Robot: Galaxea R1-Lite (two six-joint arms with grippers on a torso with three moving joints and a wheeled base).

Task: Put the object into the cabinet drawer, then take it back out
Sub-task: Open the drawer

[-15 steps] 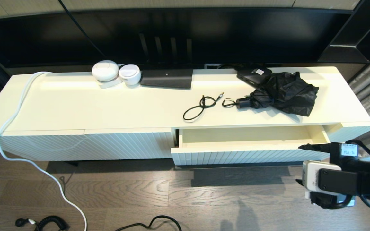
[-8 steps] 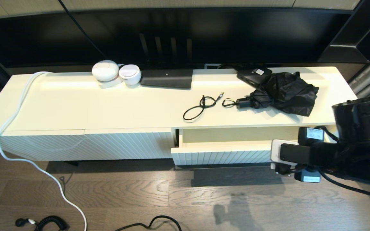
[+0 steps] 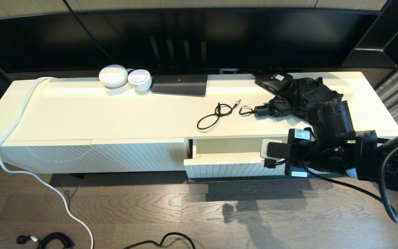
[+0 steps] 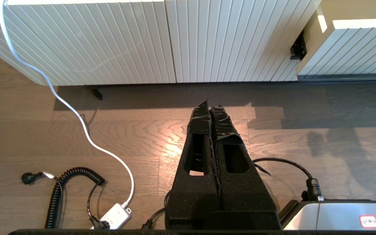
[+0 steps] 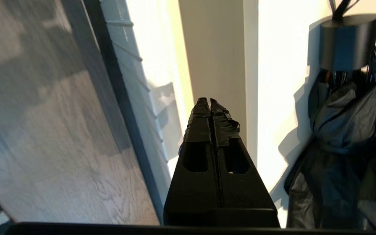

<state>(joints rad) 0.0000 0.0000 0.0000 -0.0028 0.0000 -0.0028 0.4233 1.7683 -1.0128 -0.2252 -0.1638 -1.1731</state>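
The cabinet drawer (image 3: 226, 157) stands pulled out, its ribbed front facing the floor side and its cream inside (image 5: 214, 49) bare where I can see it. A black folded umbrella (image 3: 309, 97) lies on the cabinet top behind the drawer, its round handle (image 5: 348, 42) pointing left. My right arm (image 3: 323, 152) reaches leftward over the drawer's right half. The right gripper (image 5: 210, 99) is shut and holds nothing, hanging above the drawer beside the umbrella (image 5: 344, 130). My left gripper (image 4: 210, 103) is shut and empty, high over the wooden floor, out of the head view.
A looped black cable (image 3: 216, 116), a black box (image 3: 273, 81), a dark stand base (image 3: 179, 84) and two white round devices (image 3: 113, 76) sit on the cabinet top. A white cord (image 3: 12, 131) drapes off the left end. Coiled cables (image 3: 47, 239) lie on the floor.
My right arm has swung down and to the left, from beside the drawer's right end to over the open drawer in front of the umbrella. Nothing else moved.
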